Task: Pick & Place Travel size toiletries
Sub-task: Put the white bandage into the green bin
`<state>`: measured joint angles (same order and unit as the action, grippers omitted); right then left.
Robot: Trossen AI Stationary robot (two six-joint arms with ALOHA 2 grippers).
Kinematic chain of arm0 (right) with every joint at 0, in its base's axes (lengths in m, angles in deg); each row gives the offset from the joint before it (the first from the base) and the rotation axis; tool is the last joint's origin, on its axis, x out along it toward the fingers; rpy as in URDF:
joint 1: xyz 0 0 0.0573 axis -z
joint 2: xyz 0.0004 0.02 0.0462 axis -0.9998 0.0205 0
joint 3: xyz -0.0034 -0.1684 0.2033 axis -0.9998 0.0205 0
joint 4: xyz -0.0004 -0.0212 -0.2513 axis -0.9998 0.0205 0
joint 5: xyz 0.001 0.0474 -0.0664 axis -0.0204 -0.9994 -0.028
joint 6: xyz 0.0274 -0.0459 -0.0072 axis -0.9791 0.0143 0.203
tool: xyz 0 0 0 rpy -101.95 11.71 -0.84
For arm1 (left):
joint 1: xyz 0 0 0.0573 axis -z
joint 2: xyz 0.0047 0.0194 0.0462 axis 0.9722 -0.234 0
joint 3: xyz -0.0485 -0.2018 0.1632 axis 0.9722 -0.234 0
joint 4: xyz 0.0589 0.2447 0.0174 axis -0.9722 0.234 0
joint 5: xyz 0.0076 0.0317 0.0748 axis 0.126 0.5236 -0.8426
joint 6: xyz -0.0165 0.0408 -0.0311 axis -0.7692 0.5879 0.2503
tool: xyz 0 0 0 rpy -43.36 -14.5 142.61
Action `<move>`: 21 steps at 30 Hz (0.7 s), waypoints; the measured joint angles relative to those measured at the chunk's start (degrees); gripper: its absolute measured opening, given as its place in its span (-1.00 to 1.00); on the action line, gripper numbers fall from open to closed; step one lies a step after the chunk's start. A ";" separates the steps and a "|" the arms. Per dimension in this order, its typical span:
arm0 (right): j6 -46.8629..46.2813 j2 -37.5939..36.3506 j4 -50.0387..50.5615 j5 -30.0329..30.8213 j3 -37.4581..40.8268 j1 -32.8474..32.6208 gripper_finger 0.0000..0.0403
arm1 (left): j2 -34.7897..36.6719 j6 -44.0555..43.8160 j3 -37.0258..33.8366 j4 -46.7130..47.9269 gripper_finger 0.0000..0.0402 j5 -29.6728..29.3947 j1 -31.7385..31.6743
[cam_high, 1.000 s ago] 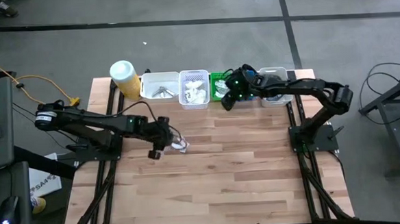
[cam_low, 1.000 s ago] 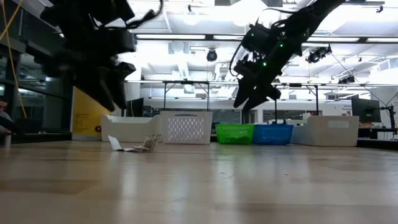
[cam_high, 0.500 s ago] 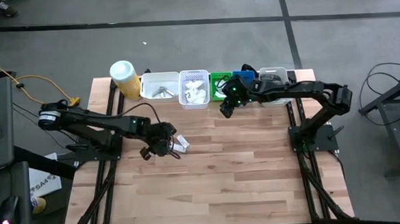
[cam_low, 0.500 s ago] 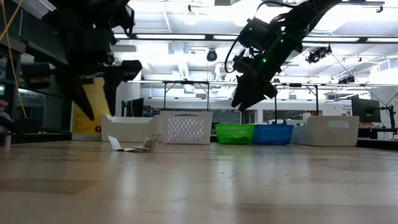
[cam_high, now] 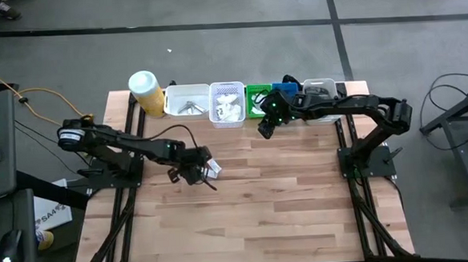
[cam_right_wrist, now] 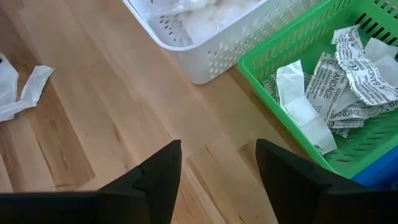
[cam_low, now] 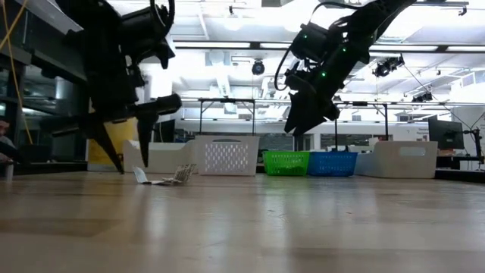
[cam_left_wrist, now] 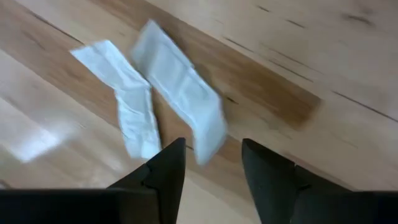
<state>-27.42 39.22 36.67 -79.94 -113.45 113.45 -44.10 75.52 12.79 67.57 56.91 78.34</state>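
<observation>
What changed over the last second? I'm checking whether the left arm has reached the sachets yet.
The left end effector swung round and dropped toward the table, open, its fingers now above and just short of the two white sachets on the wood; nothing is gripped yet. The right end effector drifted slightly from over the green basket toward the table, open and empty. Sachets and baskets stayed put.

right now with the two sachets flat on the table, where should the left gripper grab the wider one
Probably from straight above, across its narrow width near the middle. The wider sachet lies flat beside the thinner one, so the open left gripper should straddle its long edges, pinching clear of its neighbour.
</observation>
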 joint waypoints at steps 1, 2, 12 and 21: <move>0.00 0.00 0.06 0.00 0.00 0.00 -0.01 | -0.40 0.36 0.00 -0.87 -0.23 -0.11 0.00; -0.02 0.00 0.13 0.00 0.00 0.00 -0.01 | -0.74 0.80 0.01 -1.28 -0.23 -0.18 0.00; -0.06 0.00 0.34 0.09 0.00 0.00 -0.01 | -1.09 1.62 0.00 -2.29 -0.23 -0.24 0.00; -0.91 0.00 0.45 0.04 0.00 0.00 -0.01 | -3.27 1.55 0.02 -3.11 -0.23 0.57 0.00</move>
<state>-28.33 39.22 37.12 -79.89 -113.45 113.45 -47.37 77.07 12.81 64.46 57.49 78.34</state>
